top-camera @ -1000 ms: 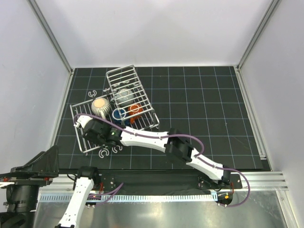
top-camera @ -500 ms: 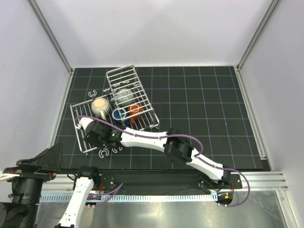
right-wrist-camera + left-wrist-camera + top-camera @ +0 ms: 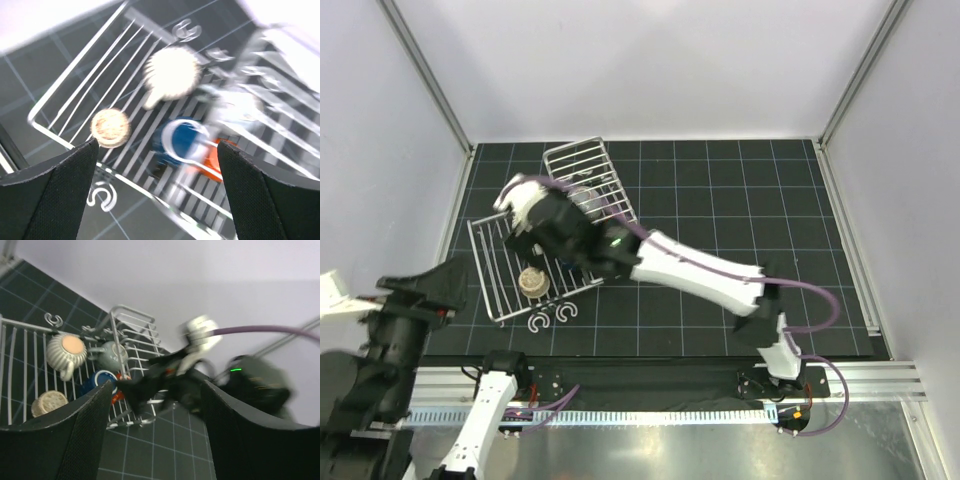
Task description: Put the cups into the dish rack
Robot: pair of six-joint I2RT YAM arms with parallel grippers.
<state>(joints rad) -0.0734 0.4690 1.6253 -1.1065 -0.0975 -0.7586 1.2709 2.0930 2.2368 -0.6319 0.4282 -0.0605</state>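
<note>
From above, tan cup (image 3: 531, 281) plain on rack (image 3: 490, 270), right arm (image 3: 700, 275) masking others. From wrists, also cream cup (image 3: 67, 350), grey cup (image 3: 114, 355), blue cup (image 3: 97, 382), orange cup (image 3: 216, 161) in rack. Left gripper (image 3: 156, 390), right gripper (image 3: 157, 144) spread wide, empty.

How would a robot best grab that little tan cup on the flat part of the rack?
Across its round sides, coming straight down from above. The tan cup stands on end on the flat slats of the dish rack, circular face up, with bare slats around it. No handle shows clearly, so the body seems the safer hold.
</note>
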